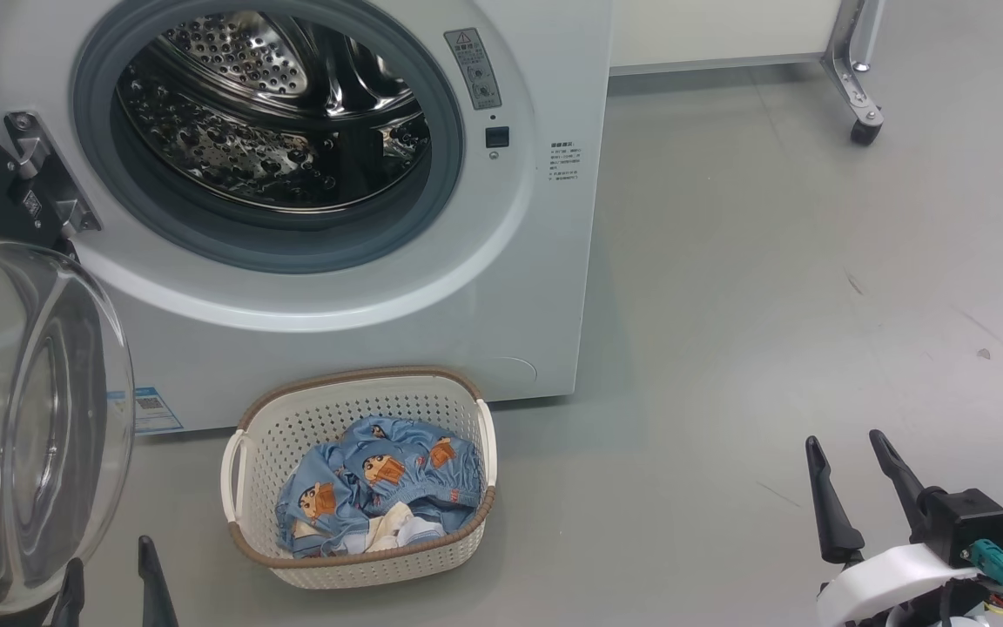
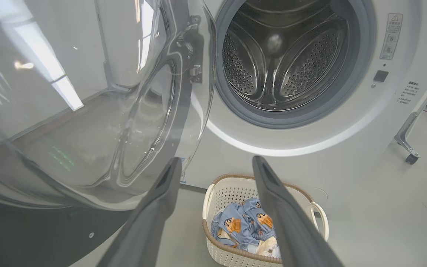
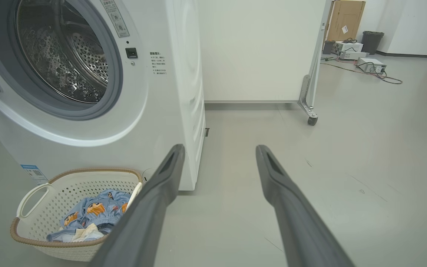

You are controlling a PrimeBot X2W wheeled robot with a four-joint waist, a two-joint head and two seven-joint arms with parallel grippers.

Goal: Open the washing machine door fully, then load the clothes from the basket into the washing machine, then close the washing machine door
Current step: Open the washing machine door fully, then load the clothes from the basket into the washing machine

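A grey floor (image 1: 771,305) is stretching out under everything. The big white washing machine (image 1: 536,287) is standing on it. Its round door (image 1: 31,418) is hanging wide open, and the shiny steel drum (image 1: 266,113) is showing inside.

The left gripper (image 2: 216,159) is holding its jaws wide apart, with nothing in them. The door's clear glass is bulging just to the left of those jaws. The basket (image 2: 213,237) is sitting on the floor ahead of them, just in front of the washer. The blue cartoon clothes (image 2: 241,224) are lying inside it.

The right gripper (image 3: 219,146) is spreading its jaws wide too, gripping nothing. The basket is sitting well off to their left.

A grey sticker (image 1: 473,68) with a warning triangle is sitting beside the drum hole. Small lines of writing (image 1: 564,162) are showing near it, and a blue label (image 1: 149,409) is sticking to the washer's bottom corner. All the words are looking too tiny to read.
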